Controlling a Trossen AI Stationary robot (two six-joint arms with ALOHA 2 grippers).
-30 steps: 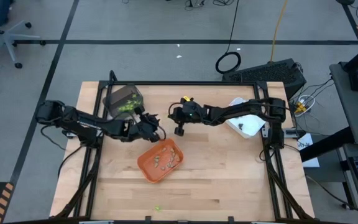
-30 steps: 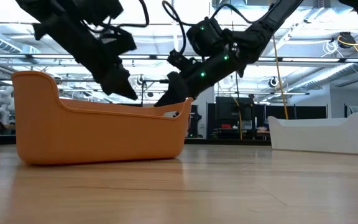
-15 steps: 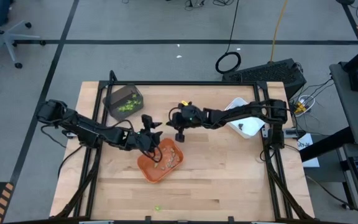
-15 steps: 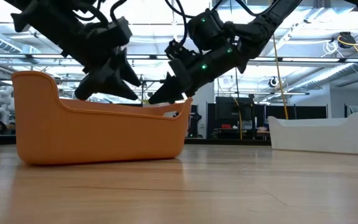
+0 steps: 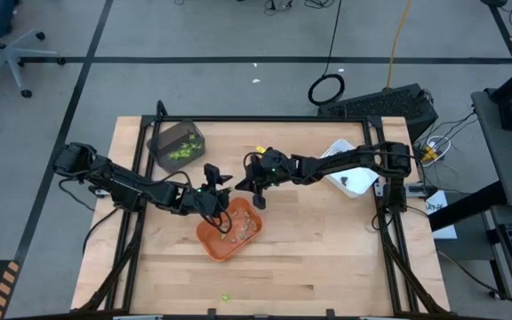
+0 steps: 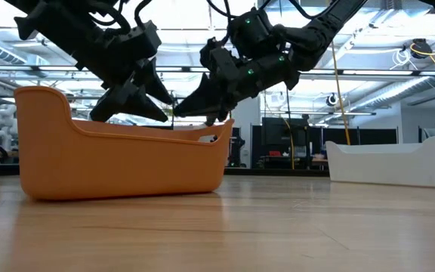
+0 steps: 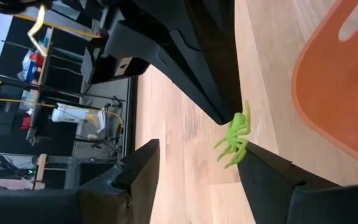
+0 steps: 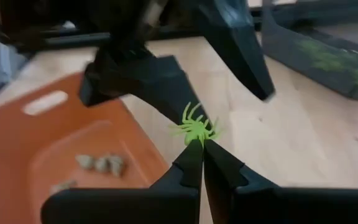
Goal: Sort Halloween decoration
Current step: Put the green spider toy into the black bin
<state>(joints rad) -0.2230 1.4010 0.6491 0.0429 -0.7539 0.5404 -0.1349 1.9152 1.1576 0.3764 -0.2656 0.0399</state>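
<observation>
A lime-green spider [image 8: 194, 129], one piece of the Halloween decoration, hangs in the air just beyond the far rim of the orange tray [image 5: 210, 238]. My right gripper [image 8: 202, 149] is shut on it. My left gripper [image 7: 194, 165] stands open, facing the right one, with the spider [image 7: 235, 138] at the tip of one of its fingers [image 7: 263, 167]. Tan-grey pieces [image 8: 101, 163] lie in the orange tray. Lime-green pieces sit in the dark grey tray [image 5: 178, 142] at the far left. My right gripper pinches the spider's body [image 8: 196, 138] between its two fingertips, only at their free ends. The fingers come slanting down from the table's right side. The spider is lifted clear, its legs spread beyond the tips. My left gripper: the spider's legs [image 7: 232, 155] lie against one fingertip; whether they touch, I cannot tell.
A white tray [image 5: 349, 173] stands at the far right under the right arm. One loose green piece [image 5: 225, 298] lies near the table's near edge. Bare wood stretches in front of and to the right of the orange tray [image 6: 127, 162].
My left gripper has swung from beside the dark grey tray toward the orange tray's far rim, rolled about its axis and opened. My right gripper, shut throughout, has turned and brought its tips toward the left gripper.
</observation>
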